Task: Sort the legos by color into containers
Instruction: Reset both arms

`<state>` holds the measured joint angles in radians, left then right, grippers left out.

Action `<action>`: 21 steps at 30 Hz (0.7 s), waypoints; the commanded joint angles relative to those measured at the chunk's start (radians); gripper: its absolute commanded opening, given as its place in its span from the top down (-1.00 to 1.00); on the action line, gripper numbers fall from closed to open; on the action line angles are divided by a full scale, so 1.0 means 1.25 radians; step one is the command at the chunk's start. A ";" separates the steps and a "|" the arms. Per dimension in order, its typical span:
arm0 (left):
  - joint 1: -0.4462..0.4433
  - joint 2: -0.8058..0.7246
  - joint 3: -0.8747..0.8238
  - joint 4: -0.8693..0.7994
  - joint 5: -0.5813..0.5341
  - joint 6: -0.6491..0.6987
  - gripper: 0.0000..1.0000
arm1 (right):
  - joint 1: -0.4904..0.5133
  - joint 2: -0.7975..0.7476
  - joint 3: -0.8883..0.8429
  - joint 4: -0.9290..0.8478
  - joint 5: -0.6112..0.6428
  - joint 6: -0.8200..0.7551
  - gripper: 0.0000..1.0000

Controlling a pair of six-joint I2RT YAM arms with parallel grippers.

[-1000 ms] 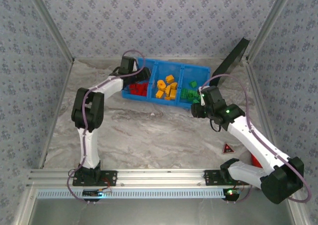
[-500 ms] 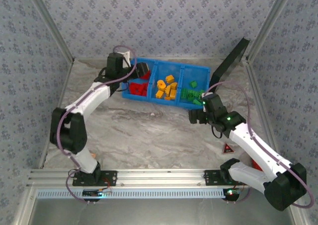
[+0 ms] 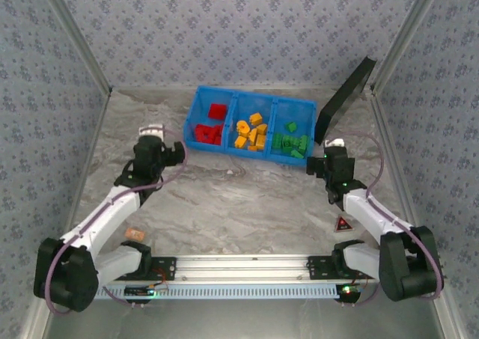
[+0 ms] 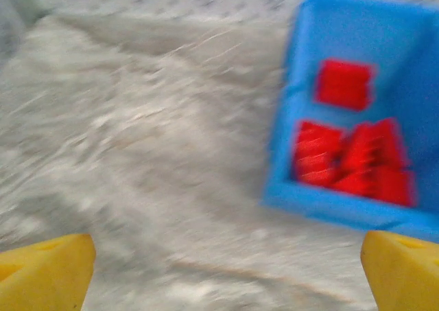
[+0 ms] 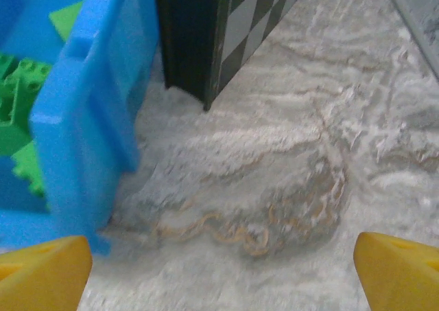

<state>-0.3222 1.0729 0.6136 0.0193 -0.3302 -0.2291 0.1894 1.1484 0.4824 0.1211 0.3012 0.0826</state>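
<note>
**Both grippers: empty, drawn back from the bin**

Item, my left gripper (image 3: 174, 153): jaws fully apart, holding nothing. It has pulled back from the red compartment to the table (image 3: 247, 197) left of the blue bin (image 3: 247, 96).

Item, my right gripper (image 3: 320, 164): likewise wide and empty, withdrawn from the green end.

Contents: red legos (image 3: 209, 132), yellow-orange legos (image 3: 251, 133) and green legos (image 3: 291, 142), one colour per compartment.

Every brick I can see lies in the bin, so sorting looks complete.

The surface (image 3: 239, 197) lies open at centre; the bin (image 3: 233, 114) blocks the upper middle, the leaning panel (image 3: 346, 98) the upper right.
</note>
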 commanded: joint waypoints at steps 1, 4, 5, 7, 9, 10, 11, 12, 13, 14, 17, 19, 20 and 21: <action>0.027 -0.015 -0.099 0.182 -0.140 0.056 -0.98 | -0.030 0.033 -0.035 0.243 -0.050 -0.080 -1.00; 0.079 0.000 -0.129 0.226 -0.124 0.039 -0.98 | -0.057 0.100 -0.063 0.310 -0.092 -0.094 -1.00; 0.091 0.006 -0.139 0.255 -0.119 0.057 -0.98 | -0.059 0.122 -0.078 0.362 -0.100 -0.096 -0.99; 0.118 0.021 -0.182 0.358 -0.107 0.097 -0.98 | -0.058 0.141 -0.063 0.366 -0.120 -0.115 -1.00; 0.159 0.048 -0.228 0.462 -0.068 0.104 -0.98 | -0.061 0.172 -0.035 0.349 -0.101 -0.130 -1.00; 0.183 0.069 -0.246 0.506 -0.047 0.101 -0.98 | -0.066 0.185 -0.026 0.354 -0.111 -0.146 -1.00; 0.197 0.088 -0.252 0.530 -0.032 0.102 -0.98 | -0.069 0.195 -0.026 0.369 -0.117 -0.161 -1.00; 0.207 0.113 -0.257 0.559 -0.022 0.110 -0.98 | -0.073 0.205 -0.032 0.396 -0.120 -0.175 -1.00; 0.212 0.141 -0.256 0.586 -0.021 0.124 -0.98 | -0.082 0.226 -0.045 0.448 -0.127 -0.175 -1.00; 0.214 0.163 -0.254 0.604 -0.016 0.136 -0.98 | -0.097 0.242 -0.046 0.464 -0.127 -0.157 -1.00; 0.229 0.233 -0.235 0.664 0.032 0.136 -0.98 | -0.153 0.268 -0.062 0.503 -0.208 -0.117 -1.00; 0.230 0.313 -0.209 0.682 0.056 0.145 -0.98 | -0.172 0.308 -0.079 0.579 -0.213 -0.090 -1.00; 0.227 0.348 -0.204 0.709 0.074 0.157 -0.98 | -0.181 0.297 -0.067 0.532 -0.226 -0.087 -1.00; 0.229 0.388 -0.188 0.731 0.082 0.163 -0.98 | -0.182 0.299 -0.070 0.541 -0.230 -0.088 -1.00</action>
<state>-0.0422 1.4780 0.3283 0.7834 -0.3035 -0.0635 -0.0231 1.5135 0.4076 0.7162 0.0723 -0.0578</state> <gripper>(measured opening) 0.990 0.999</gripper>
